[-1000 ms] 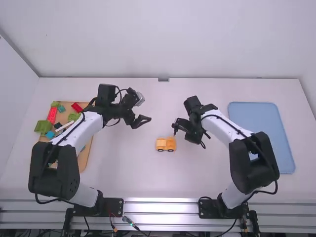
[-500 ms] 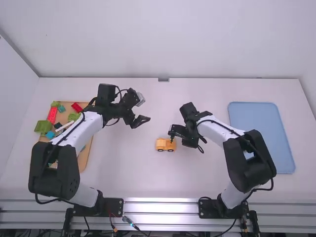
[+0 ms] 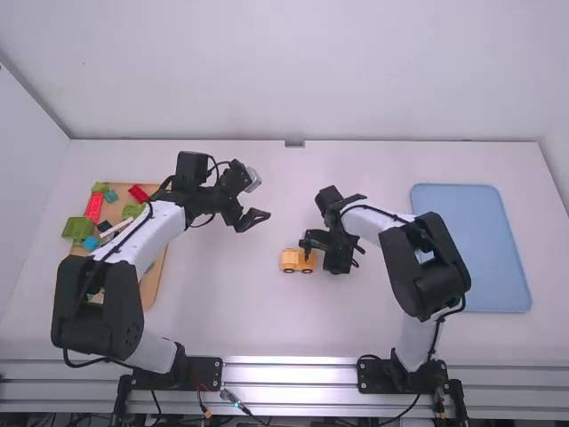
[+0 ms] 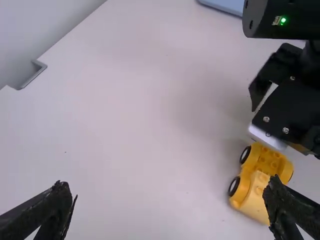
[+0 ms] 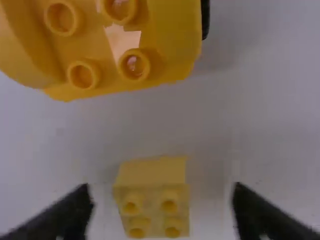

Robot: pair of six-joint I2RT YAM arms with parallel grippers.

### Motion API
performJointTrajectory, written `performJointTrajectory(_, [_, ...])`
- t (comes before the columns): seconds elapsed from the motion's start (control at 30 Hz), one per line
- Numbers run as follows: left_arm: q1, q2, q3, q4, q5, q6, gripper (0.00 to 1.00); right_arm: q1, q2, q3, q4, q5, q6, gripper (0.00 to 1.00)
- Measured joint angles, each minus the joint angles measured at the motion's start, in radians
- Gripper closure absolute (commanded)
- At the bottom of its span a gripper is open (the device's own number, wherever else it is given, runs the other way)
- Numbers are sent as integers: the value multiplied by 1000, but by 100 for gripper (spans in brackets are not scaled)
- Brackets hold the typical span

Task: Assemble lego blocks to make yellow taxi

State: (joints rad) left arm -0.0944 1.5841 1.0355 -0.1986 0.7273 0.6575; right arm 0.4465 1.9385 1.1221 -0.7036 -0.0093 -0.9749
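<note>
- High view: the broad white table [image 3: 267, 329] spans the workspace beneath both arms.
- The white-and-black right arm [image 3: 364, 218] has swung across toward the middle compared with the earlier frames, and also nearer the camera. The white-and-black left arm [image 3: 160, 233] has kept its place.
- The shallow blue rectangular tray [image 3: 492, 222] lies on the table at the far right, where it was.
- The tan flat board [image 3: 153, 283] lies at the left, partly under the left arm, carrying loose pieces, among them a long red studded block [image 3: 93, 206] and a chunky green block [image 3: 77, 229].
- The left gripper [image 3: 259, 216] is above the table, left of and beyond the vehicle; its claw is open, the two fingers wide apart in its wrist view.
- The right gripper [image 3: 306, 248] is now right at the vehicle, where a second ago it was higher up. Its claw is open too, a gap on each side of the brick between its fingers.
- The yellow plastic toy vehicle [image 3: 290, 260] with black wheels sits near the table's middle, unmoved.
- The small pale-yellow four-stud brick [image 5: 152, 200] is just beside the vehicle, apart from it; it seems to rest on the table, though the fingers around it are blurred.
</note>
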Motion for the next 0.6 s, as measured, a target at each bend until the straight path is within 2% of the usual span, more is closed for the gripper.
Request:
performJointTrajectory(0.2, [0,0,0,19,-21,23,1,-3,-3,37,-10,-1,3,1])
performJointTrajectory(0.33, [0,0,0,15,-52,-14,1,-26,-58,39,-16,-61,-11,1])
performJointTrajectory(0.5, [-1,0,0,-71,-21,68,1,-113,-200,29,-7,-259,-104,1])
performJointTrajectory(0.6, [-1,0,-11,-71,45,183,1,-201,-274,-21,55,-429,-190,1])
